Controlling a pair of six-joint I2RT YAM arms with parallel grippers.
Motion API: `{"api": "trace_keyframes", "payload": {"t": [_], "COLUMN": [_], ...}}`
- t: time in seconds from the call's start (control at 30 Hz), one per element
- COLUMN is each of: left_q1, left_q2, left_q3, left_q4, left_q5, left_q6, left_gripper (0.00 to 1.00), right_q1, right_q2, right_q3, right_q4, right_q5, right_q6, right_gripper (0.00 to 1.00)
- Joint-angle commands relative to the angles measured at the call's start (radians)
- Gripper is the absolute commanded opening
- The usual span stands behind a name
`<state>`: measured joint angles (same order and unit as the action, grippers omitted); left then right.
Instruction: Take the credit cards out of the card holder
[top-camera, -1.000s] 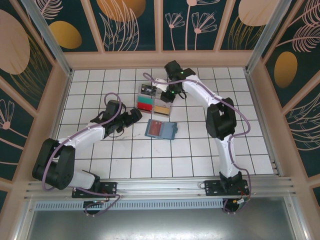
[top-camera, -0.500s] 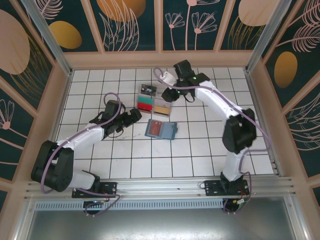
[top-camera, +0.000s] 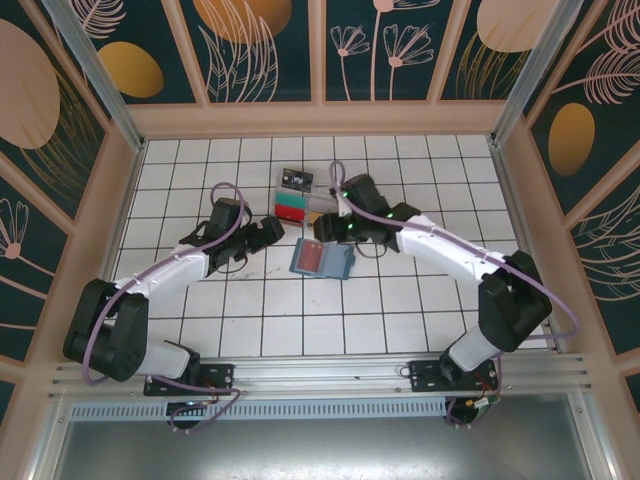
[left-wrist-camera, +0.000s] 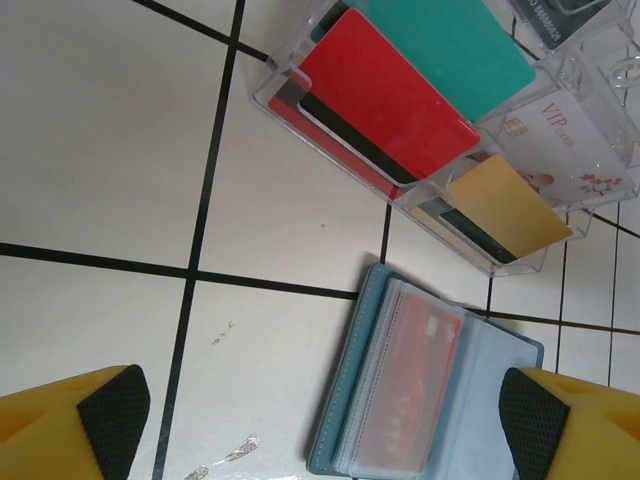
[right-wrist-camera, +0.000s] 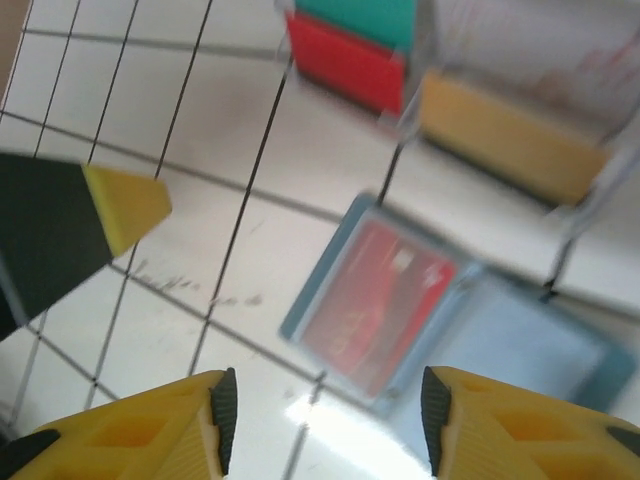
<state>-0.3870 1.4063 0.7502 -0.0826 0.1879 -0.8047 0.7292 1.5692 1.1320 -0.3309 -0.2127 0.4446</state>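
- Right gripper (top-camera: 328, 230) swung from the far tray (top-camera: 292, 212) to above the wallet (top-camera: 322, 260); fingers spread, empty.
- Left gripper (top-camera: 270, 232) beside the wallet, fingers spread, empty.
- Wallet open on the tiles, red card (right-wrist-camera: 375, 300) pocketed.
- Advice: pin the wallet, pinch the card's edge, slide it out flat.

Bare tiles lie open on the near and right sides of the wallet (top-camera: 322, 260). The tray (top-camera: 292, 208) stands just beyond it, closing the far side. The left gripper (top-camera: 273, 232) sits near its left edge. The right gripper (top-camera: 326, 229) hangs over the wallet's far edge.
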Motion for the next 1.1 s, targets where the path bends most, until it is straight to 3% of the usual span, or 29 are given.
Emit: {"api": "trace_keyframes", "payload": {"t": [0.0, 0.27, 0.53, 0.8, 1.07], "left_q1": [0.002, -0.008, -0.069, -0.148, -0.153], "left_q2": [0.016, 0.054, 0.098, 0.197, 0.282], "left_q3": [0.02, 0.017, 0.026, 0.058, 0.11], "left_q4": [0.007, 0.046, 0.089, 0.172, 0.111], "left_q5": [0.017, 0.086, 0.193, 0.183, 0.17], "left_q6": [-0.002, -0.036, -0.064, -0.149, -0.11], "left_gripper": [0.89, 0.74, 0.6, 0.43, 0.41], "right_q1": [0.026, 0.014, -0.037, -0.059, -0.067], "right_q2": [0.043, 0.139, 0.143, 0.177, 0.201], "right_q3": [-0.067, -0.102, -0.157, -0.165, -0.178], "right_q4": [0.079, 0.086, 0.073, 0.076, 0.085], "right_q5": [-0.041, -0.055, 0.011, 0.026, 0.026], "right_q6": [0.222, 0.209, 0.212, 0.181, 0.172], "right_gripper": [0.53, 0.5, 0.5, 0.49, 0.48]}}
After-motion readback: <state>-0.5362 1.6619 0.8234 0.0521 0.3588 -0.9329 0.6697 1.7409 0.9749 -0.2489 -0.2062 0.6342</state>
